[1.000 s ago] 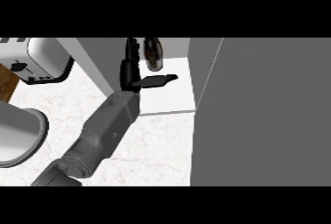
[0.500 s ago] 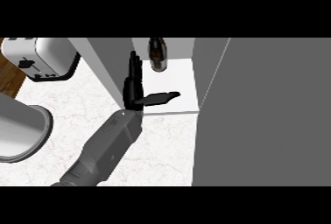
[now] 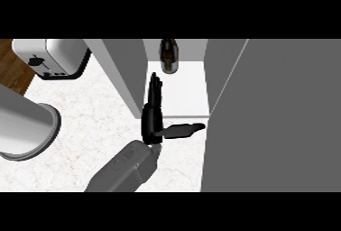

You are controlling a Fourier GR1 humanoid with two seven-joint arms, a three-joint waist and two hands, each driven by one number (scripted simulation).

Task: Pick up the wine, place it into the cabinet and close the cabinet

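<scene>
The dark wine bottle (image 3: 169, 56) stands upright at the back of the cabinet's white shelf (image 3: 186, 90). My left hand (image 3: 153, 118) is in front of the cabinet's opening, below the bottle and apart from it. Its fingers (image 3: 154, 88) point straight toward the bottle and the thumb (image 3: 183, 130) sticks out to the right, so the hand is open and holds nothing. A grey panel (image 3: 123, 72) borders the opening on the left. A large grey door panel (image 3: 273, 117) fills the right side. My right hand does not show.
A silver toaster (image 3: 54, 58) sits at the upper left on the white marble counter (image 3: 86, 113). A large grey round vessel (image 3: 23, 131) stands at the left edge. A strip of brown wood (image 3: 12, 67) shows beyond the counter at far left.
My left hand has drawn back from the bottle toward the shelf's front edge. The bottle stays upright on the shelf. The forearm now comes in nearer the middle.
</scene>
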